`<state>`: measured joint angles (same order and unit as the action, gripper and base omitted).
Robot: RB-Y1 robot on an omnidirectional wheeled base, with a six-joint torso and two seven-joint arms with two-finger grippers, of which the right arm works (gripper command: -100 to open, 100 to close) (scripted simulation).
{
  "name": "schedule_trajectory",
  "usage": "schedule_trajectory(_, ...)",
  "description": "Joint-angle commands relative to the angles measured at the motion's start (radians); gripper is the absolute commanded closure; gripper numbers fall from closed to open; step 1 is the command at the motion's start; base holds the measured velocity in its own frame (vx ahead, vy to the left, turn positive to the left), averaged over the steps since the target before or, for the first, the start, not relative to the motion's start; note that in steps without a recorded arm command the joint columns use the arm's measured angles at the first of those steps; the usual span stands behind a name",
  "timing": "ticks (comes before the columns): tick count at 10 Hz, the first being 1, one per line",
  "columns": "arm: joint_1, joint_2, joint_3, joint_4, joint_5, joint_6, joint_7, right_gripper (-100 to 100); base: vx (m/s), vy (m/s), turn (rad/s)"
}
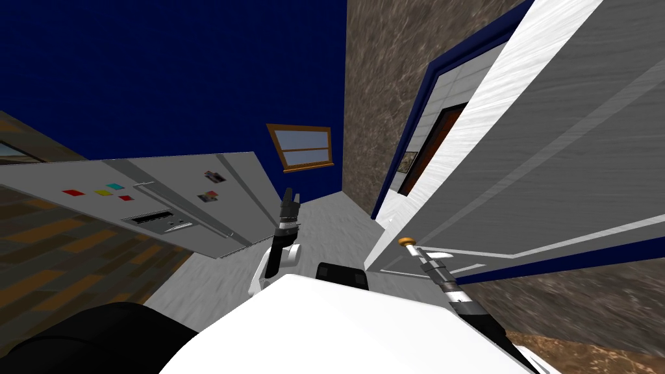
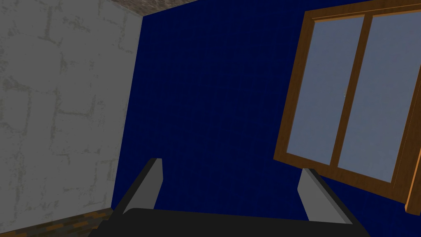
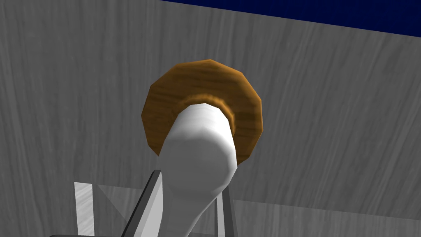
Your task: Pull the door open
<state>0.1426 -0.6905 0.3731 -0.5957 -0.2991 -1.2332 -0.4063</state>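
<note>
**Blue walls, grey floor: right gripper locked on the handle**

Dark blue walls in places, and the grey door [image 1: 552,162] looms up directly ahead of the right gripper [image 3: 187,207]. Its two fingers [image 3: 150,201] are clamped on the sides of the white door handle [image 3: 199,152], which juts towards the gripper from a round brown plate [image 3: 164,103] set flat on the door face. From the head camera, the handle's brown tip [image 1: 407,241] sits just beyond the fingertips. Over on the other side, the left gripper [image 1: 290,198] is raised in free air, blades spread wide, touching nothing. A grey fridge [image 1: 182,195] stands off to its left, and a wood-framed window [image 1: 305,148] lies beyond.
</note>
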Motion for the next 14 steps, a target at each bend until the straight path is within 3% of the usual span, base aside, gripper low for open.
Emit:
schedule_trajectory(1,0.000,-0.001,0.000,0.002,0.000,-0.003,0.000,100,0.000,0.000,0.000)
schedule_trajectory(14,0.004,-0.002,0.002,0.005,-0.002,-0.012,-0.001,100,0.000,0.001,0.002)
